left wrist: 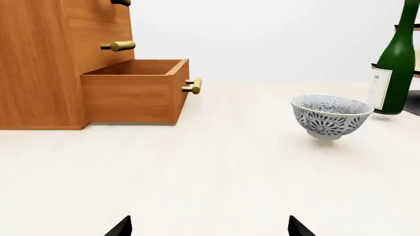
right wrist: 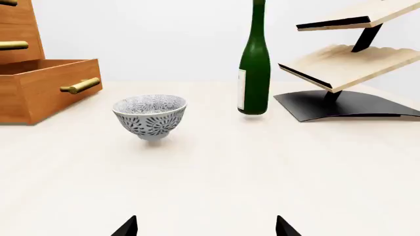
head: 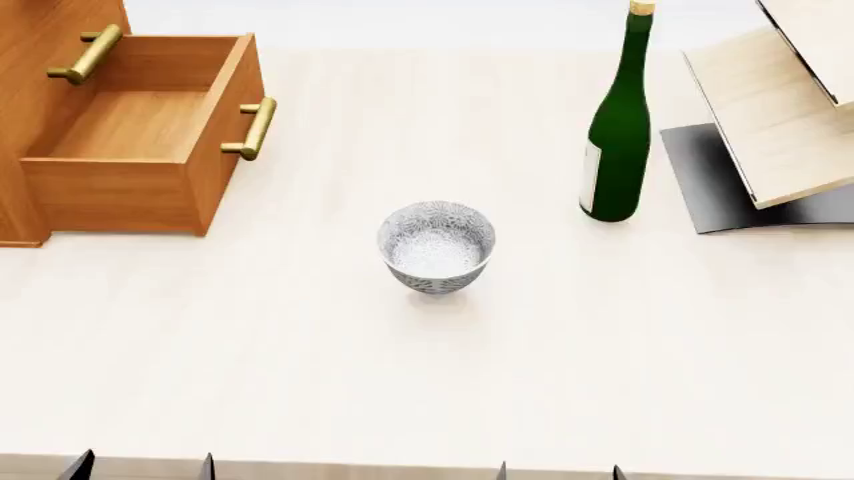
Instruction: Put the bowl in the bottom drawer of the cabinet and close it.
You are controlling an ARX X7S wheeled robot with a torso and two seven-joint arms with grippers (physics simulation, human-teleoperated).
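Observation:
The patterned blue-grey and white bowl [head: 437, 246] stands upright and empty on the pale table, also in the left wrist view [left wrist: 331, 117] and the right wrist view [right wrist: 150, 117]. At the far left the wood cabinet [head: 34, 90] has its bottom drawer [head: 140, 130] pulled out, showing an empty tray and a brass bar handle [head: 255, 128]; the open bottom drawer [left wrist: 135, 91] also shows in the left wrist view. My left gripper [head: 143, 467] and right gripper [head: 558, 470] sit at the near table edge, both open and holding nothing, well short of the bowl.
A green wine bottle [head: 618, 130] stands right of and behind the bowl. A pale wooden slanted rack [head: 781, 110] on a dark base is at the far right. The middle drawer's brass handle [head: 86, 55] juts above the open drawer.

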